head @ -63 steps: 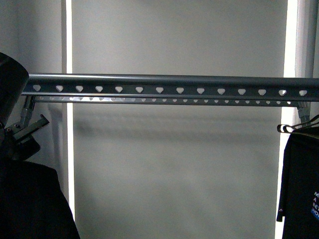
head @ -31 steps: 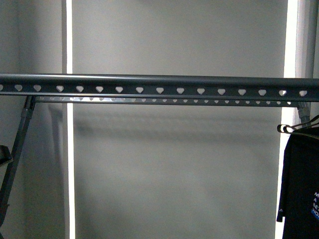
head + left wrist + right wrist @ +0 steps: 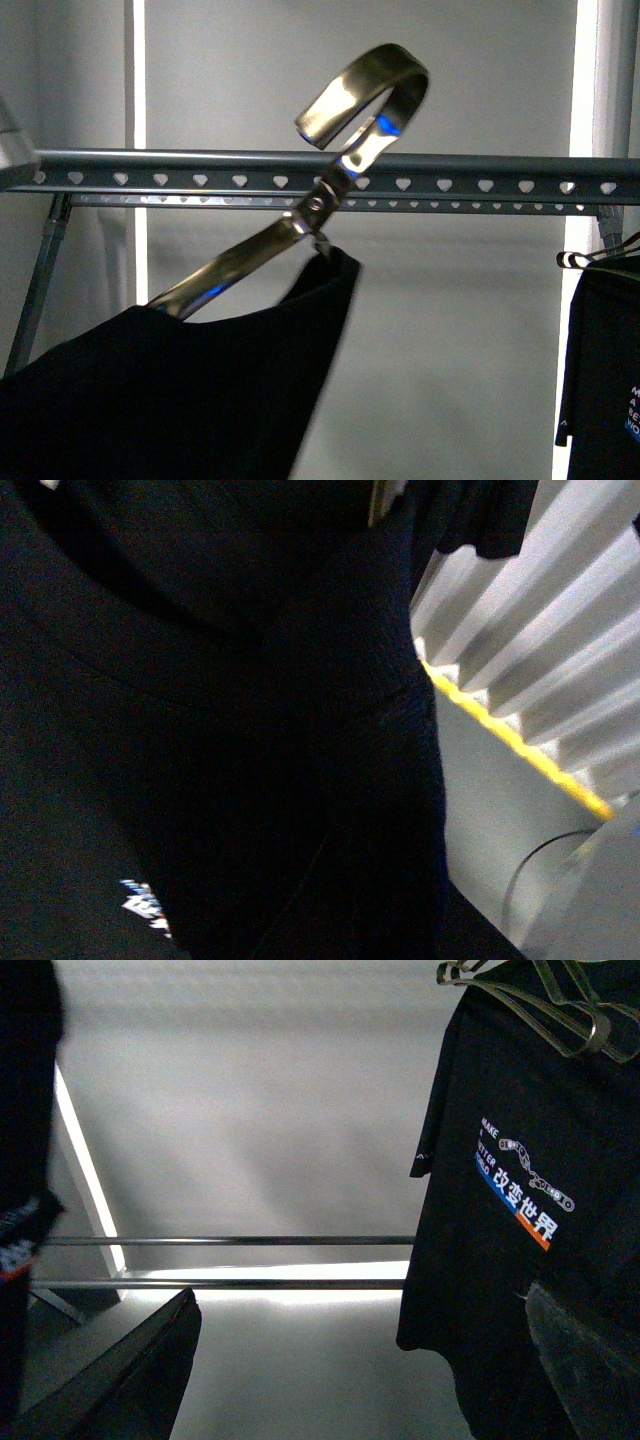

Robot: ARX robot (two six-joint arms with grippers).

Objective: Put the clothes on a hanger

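The clothes, a black T-shirt, hang on a shiny flat-metal hanger that tilts up to the right. Its hook stands above and in front of the hanger rail, a dark-grey rail with heart-shaped holes, not resting on it. In the left wrist view black cloth fills most of the picture and hides the left gripper's jaws, which are shut on the clothes. The right gripper is open and empty. Its fingers stand apart, below the rack.
A like black T-shirt on a shiny flat-metal hanger hangs at the rail's far right, and it shows close to the right gripper. Slanted grey struts hold the rail. Two low horizontal bars cross behind. A grey blind lies behind.
The clothes on the shiny hanger have come up into the front view from the lower left. The hook now stands above the rail. Half a second ago they were out of view.
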